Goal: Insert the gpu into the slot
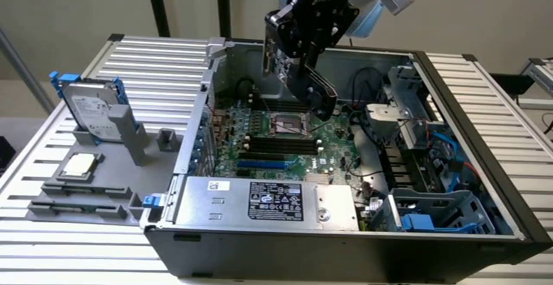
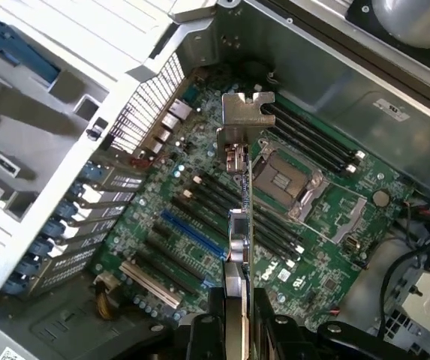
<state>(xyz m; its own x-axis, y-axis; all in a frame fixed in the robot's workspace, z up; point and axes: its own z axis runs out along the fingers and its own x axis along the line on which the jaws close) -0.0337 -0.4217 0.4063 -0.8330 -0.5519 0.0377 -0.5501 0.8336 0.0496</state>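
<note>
In the exterior view my pincer (image 1: pixel 301 48) is clamped on the gpu (image 1: pixel 313 89). The card hangs tilted below it and hides part of the motherboard (image 1: pixel 294 149) inside the open case (image 1: pixel 346 246). The slot (image 1: pixel 261 165) lies farther below, apart from the card.

In the wrist view the gpu (image 2: pixel 239 225) shows edge-on between my fingers (image 2: pixel 199 337), which are cut off. The slot (image 2: pixel 192 234) appears beside the card's edge.

The pincer (image 1: pixel 296 50) holds the gpu (image 1: pixel 315 91) tilted above the motherboard (image 1: pixel 302 150), apart from the slot (image 1: pixel 261 165).

Bright-blue slot (image 2: pixel 192 234), green motherboard (image 2: pixel 347 204), black memory slots (image 2: pixel 311 141), silver-bracketed gpu (image 2: pixel 239 225), grey case (image 2: pixel 312 45)
</note>
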